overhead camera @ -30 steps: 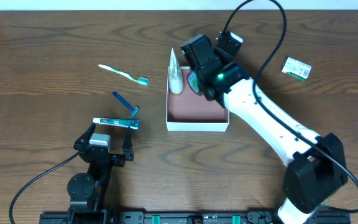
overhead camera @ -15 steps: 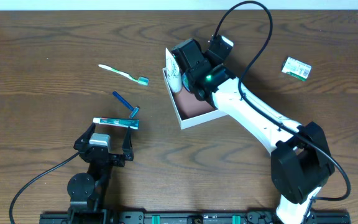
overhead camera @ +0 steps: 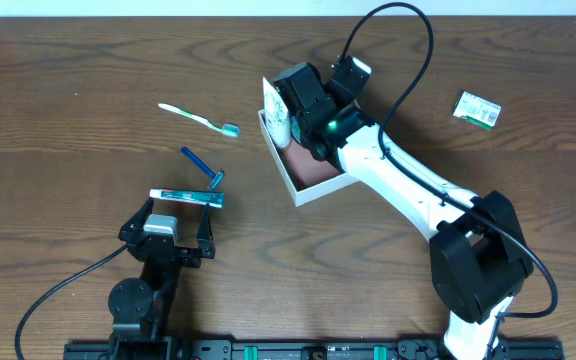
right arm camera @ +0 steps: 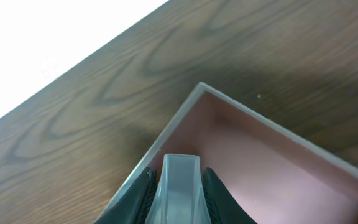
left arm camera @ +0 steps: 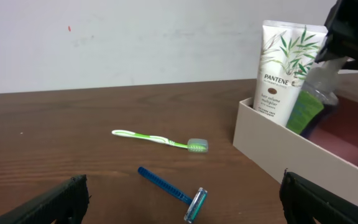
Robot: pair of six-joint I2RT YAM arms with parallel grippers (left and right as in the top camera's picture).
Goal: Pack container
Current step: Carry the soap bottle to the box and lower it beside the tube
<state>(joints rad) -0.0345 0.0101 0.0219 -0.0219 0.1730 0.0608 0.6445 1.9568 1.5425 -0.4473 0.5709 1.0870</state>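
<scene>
Container [overhead camera: 318,173] is shallow, white-walled, reddish-brown inside, askew.

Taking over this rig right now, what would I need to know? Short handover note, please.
Left gripper: open, empty, parked.
Right gripper: shut on green bottle, held in the container beside the Pantene tube.
Done: tube stands inside.
To do: release bottle; then likely pack toothbrush, razor, toothpaste, green packet.
</scene>
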